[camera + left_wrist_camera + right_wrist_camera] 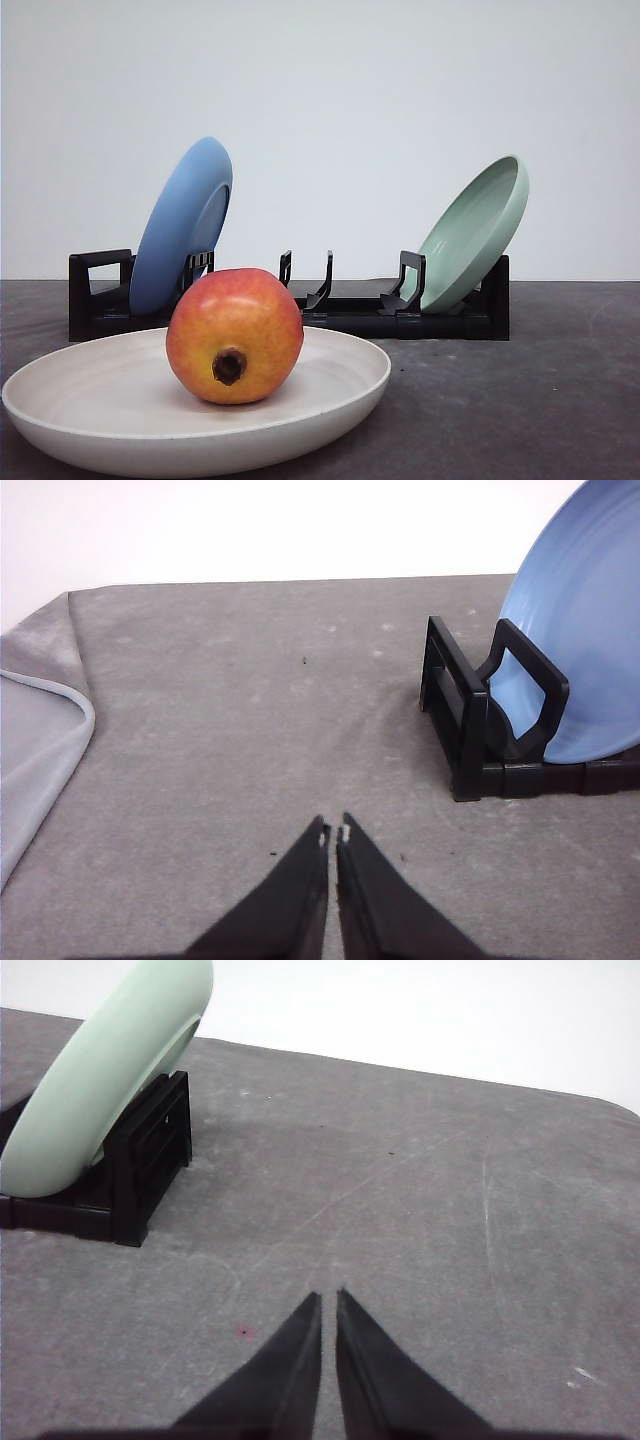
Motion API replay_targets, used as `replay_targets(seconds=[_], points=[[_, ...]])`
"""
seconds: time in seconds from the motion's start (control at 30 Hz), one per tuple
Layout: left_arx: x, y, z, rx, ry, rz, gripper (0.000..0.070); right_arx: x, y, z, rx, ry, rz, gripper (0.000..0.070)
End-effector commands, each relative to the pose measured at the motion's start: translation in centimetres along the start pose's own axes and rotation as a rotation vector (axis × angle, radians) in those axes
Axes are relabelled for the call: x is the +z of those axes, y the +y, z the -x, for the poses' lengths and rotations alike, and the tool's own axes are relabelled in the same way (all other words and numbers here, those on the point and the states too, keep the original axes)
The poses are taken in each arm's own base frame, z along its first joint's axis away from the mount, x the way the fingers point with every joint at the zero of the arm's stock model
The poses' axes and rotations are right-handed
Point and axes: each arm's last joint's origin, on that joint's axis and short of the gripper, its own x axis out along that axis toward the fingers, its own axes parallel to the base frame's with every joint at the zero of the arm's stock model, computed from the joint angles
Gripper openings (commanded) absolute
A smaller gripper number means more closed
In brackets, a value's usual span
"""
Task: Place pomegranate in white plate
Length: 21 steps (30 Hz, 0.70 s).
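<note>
The pomegranate (234,335), red blending to yellow-orange with its dark calyx facing the camera, rests inside the white plate (340,395) at the front left of the table in the front view. My left gripper (333,832) is shut with nothing between its fingers, hovering over bare grey cloth beside the rack's blue-plate end. Over bare cloth near the rack's green-plate end, my right gripper (328,1300) is also shut and holds nothing.
A black dish rack (350,310) stands behind the white plate. It holds a blue plate (182,225) leaning at its left end and a mint-green plate (475,232) at its right end. The grey cloth's folded edge (60,730) lies at the left.
</note>
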Motion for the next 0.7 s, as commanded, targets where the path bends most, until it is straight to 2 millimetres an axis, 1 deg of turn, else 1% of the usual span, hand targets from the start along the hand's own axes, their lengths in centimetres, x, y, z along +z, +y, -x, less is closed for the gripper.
replay_targets(seconds=[0.0,0.67], points=[[-0.36,-0.03,-0.10,0.000,0.012,-0.001,0.0000,-0.24,0.01,-0.05,0.000,0.012,-0.006,0.0025],[-0.35,-0.03,-0.10,0.000,0.012,-0.001,0.0000,-0.24,0.01,-0.05,0.000,0.012,-0.006,0.0025]])
